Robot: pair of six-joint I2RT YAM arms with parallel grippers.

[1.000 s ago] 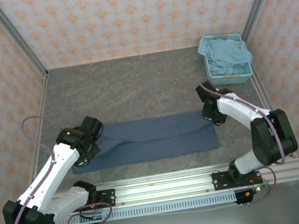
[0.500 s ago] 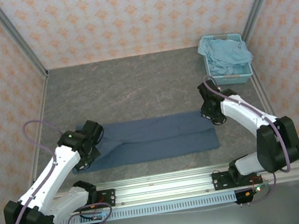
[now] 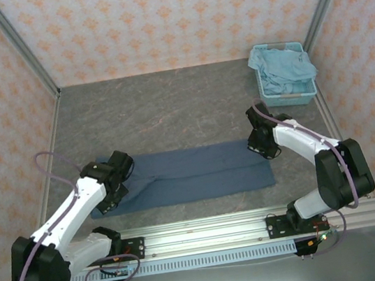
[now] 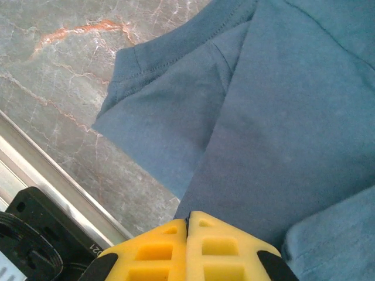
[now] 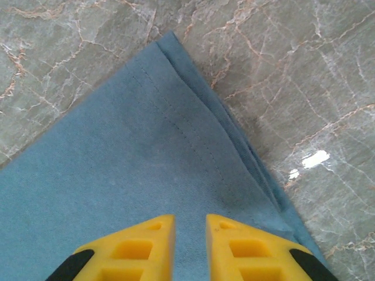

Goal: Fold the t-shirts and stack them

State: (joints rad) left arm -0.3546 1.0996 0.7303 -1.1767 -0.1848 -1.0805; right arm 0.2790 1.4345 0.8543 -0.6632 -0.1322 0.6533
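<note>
The dark slate-blue t-shirt (image 3: 192,173) lies folded into a long flat strip across the front of the table. My left gripper (image 3: 111,194) hovers over its left end, where a sleeve (image 4: 164,111) sticks out flat; in the left wrist view the left gripper (image 4: 188,221) has its yellow fingers pressed together with nothing visibly held. My right gripper (image 3: 262,149) is over the strip's right end. In the right wrist view the right gripper (image 5: 190,219) shows a narrow gap above the flat shirt (image 5: 117,164), just behind its hemmed corner. The pale sky-blue t-shirt (image 3: 283,73) is heaped in the basket.
The light blue slatted basket (image 3: 286,101) stands at the back right, close to the right wall. An aluminium rail (image 3: 209,235) runs along the near edge just in front of the shirt. Bare marbled tabletop (image 3: 162,109) stretches behind the shirt.
The right jaws have narrowed and that gripper shifted slightly left over the shirt's right end. The left gripper stayed about in place over the left end, still shut.
</note>
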